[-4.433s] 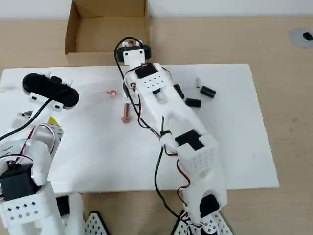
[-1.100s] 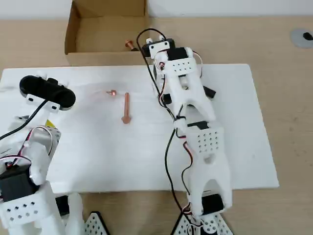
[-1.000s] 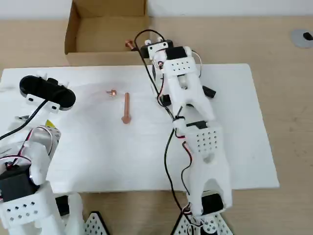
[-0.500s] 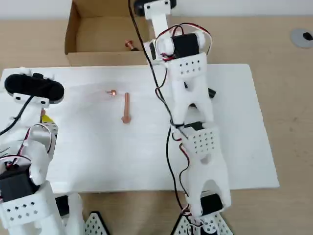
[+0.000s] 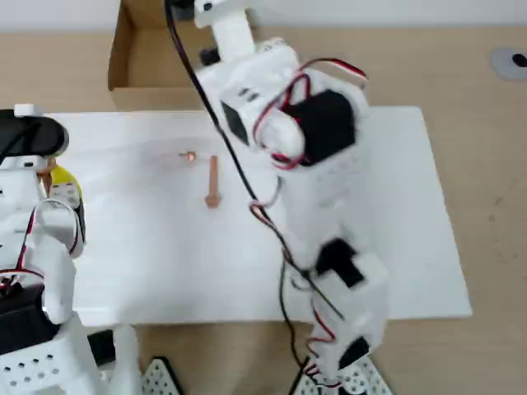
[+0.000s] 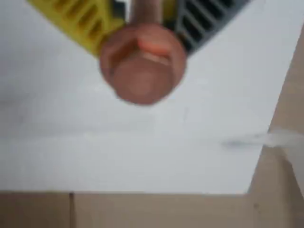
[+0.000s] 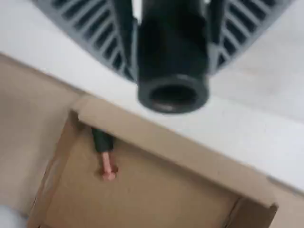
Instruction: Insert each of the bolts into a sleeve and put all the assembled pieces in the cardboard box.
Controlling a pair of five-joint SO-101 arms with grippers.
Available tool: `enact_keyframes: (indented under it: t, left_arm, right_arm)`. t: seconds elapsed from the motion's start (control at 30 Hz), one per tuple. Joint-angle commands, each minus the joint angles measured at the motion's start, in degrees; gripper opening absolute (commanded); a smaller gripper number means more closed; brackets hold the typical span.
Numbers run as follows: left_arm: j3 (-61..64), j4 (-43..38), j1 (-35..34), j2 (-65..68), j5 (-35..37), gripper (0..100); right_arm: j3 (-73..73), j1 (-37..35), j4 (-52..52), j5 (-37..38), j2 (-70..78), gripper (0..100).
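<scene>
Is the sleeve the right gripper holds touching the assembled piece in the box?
Apart. The right wrist view shows the sleeve held up over the wall of the cardboard box, with that wall between it and the assembled piece lying inside.

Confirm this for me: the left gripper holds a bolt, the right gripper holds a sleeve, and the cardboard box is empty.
The cardboard box is not empty: the right wrist view shows one assembled piece lying in it. The rest stands: the left gripper holds a bolt, and the right gripper holds a sleeve.
</scene>
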Motion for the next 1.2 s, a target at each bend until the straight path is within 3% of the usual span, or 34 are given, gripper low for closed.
enact_keyframes:
  t: [0.0, 0.1, 0.33, 0.7, 0.9, 1.03, 1.1, 1.17]
  left_arm:
    - [-3.69, -1.76, -1.05, -0.66, 0.70, 1]
    - [-3.78, -1.67, -0.88, -0.66, 0.53, 1]
    - [-6.77, -2.99, 2.55, -0.40, 1.49, 1]
    - [-0.79, -24.18, 10.37, -0.57, 13.54, 1]
    - [-0.09, -24.44, 15.56, -0.57, 22.59, 1]
    - [-0.53, -24.18, 18.37, -3.56, 36.92, 1]
    - [0.00, -24.09, 19.34, -6.73, 41.41, 1]
    - [0.79, -24.09, 21.71, -9.54, 41.41, 1]
  right_arm:
    - [15.60, -0.92, 0.79, -0.09, -13.93, 0.9]
    - [29.41, -1.89, 0.70, -0.09, -24.22, 0.9]
    - [59.91, -15.69, -6.07, 0.00, -48.04, 0.9]
    - [111.43, -18.51, -45.27, 0.00, -74.42, 0.9]
    - [128.75, -18.42, -67.52, 0.00, -81.71, 0.9]
    - [135.69, -18.51, -81.14, 0.00, -81.98, 0.9]
    - [137.45, -18.51, -85.19, 0.00, -81.63, 0.9]
    - [138.51, -18.42, -86.24, 0.00, -81.89, 0.9]
